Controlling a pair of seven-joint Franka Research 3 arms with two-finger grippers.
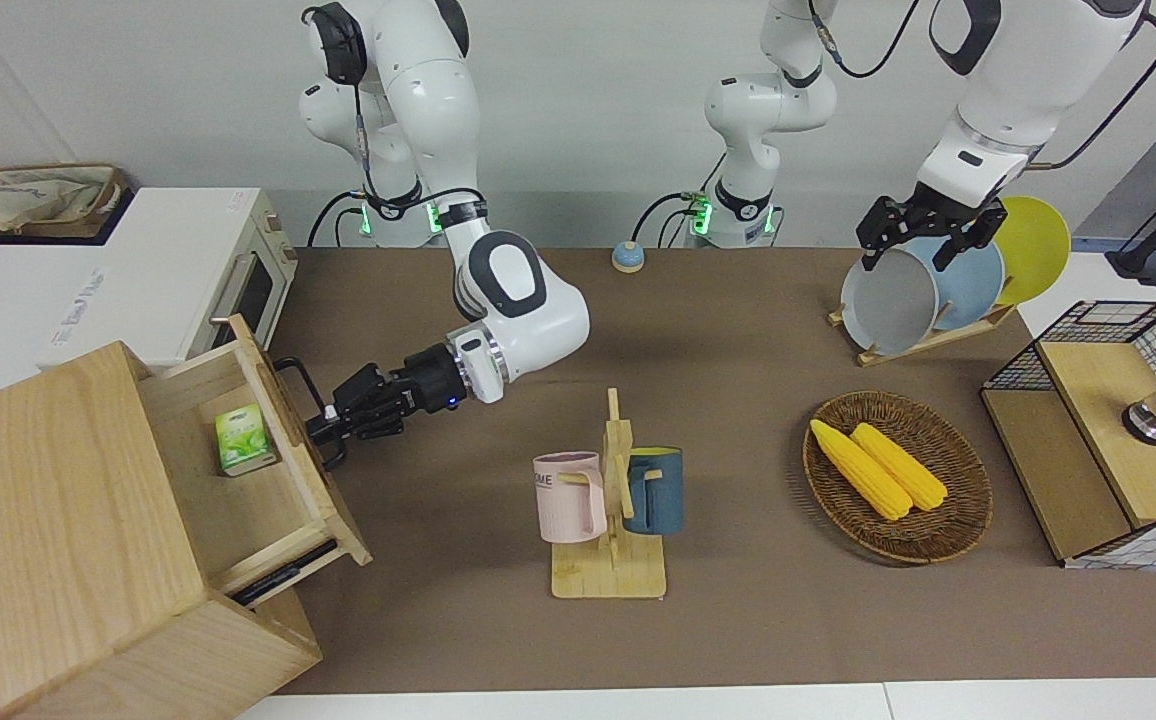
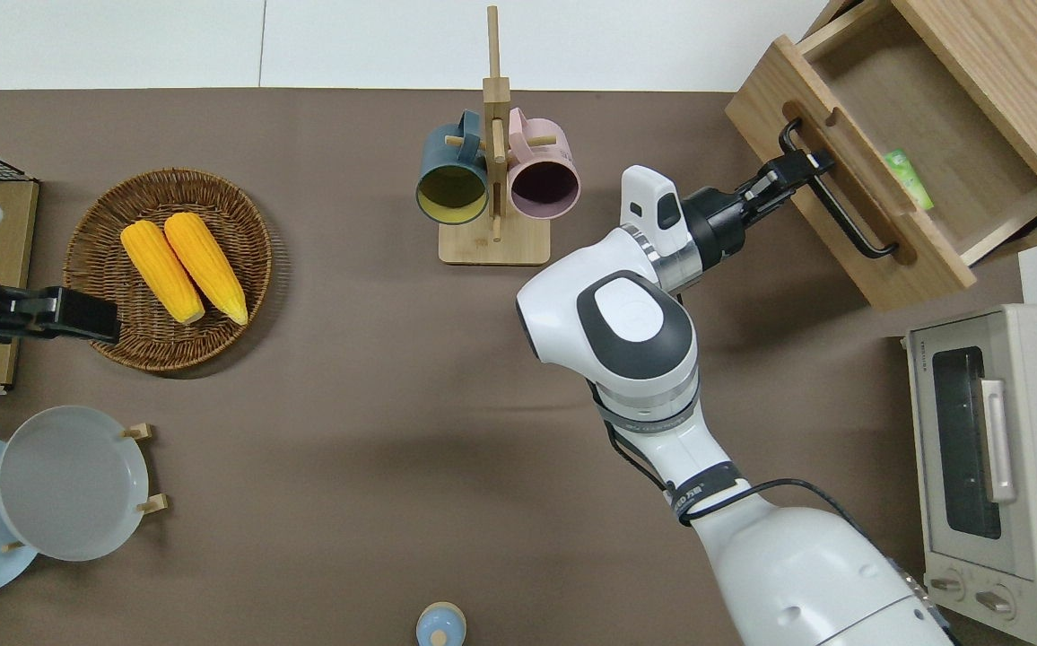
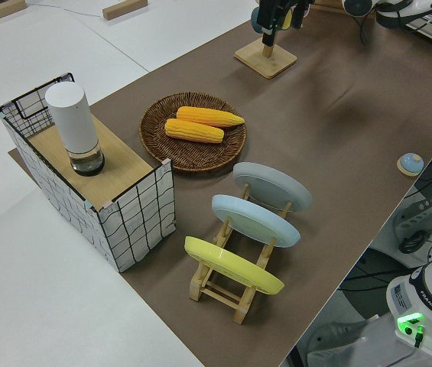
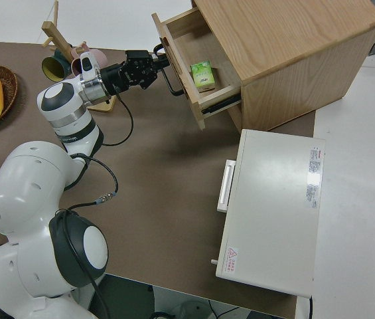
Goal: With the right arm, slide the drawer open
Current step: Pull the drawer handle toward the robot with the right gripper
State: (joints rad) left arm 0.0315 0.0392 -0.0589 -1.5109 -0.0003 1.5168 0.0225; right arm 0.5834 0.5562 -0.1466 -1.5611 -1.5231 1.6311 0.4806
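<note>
**A:** In the front view, where was the wide, shallow light-wood drawer [image 1: 238, 470]?

**B:** At the right arm's end of the brown counter [image 1: 738, 620], pulled well out of its large pale wooden box cabinet [image 1: 48, 540], with a small green carton [image 1: 241, 438] lying inside. The right arm's black two-finger claw [image 1: 323, 428] sat at the black metal U-shaped bar handle [image 1: 300, 385], fingers pinched on the bar. The left arm was parked; its claw was wide open.

**A:** How would it handle, in your judgement?

**B:** Rigid wood on side runners, moderately heavy but nearly empty, so it should roll with a steady pull. The bar looked stiff and smooth, and it was the only sensible place to hold.

**A:** And the overhead view?

**B:** The drawer's [image 2: 895, 152] long axis ran along its front panel, diagonal to the counter edge; the handle [image 2: 832, 193] lay parallel to it. The open front pointed obliquely toward the wooden mug rack [image 2: 493, 161]. The claw [image 2: 797, 170] held the bar nearer its farther end, off centre, which might rack the drawer slightly.

**A:** The left side view?

**B:** It didn't show the drawer.

**A:** The right side view?

**B:** The drawer [image 4: 197, 73] stuck out of the cabinet [image 4: 287, 53], the claw [image 4: 155, 63] clamped across the handle [image 4: 170, 78], the white toaster oven [image 4: 273, 212] nearer to the robots.
</note>
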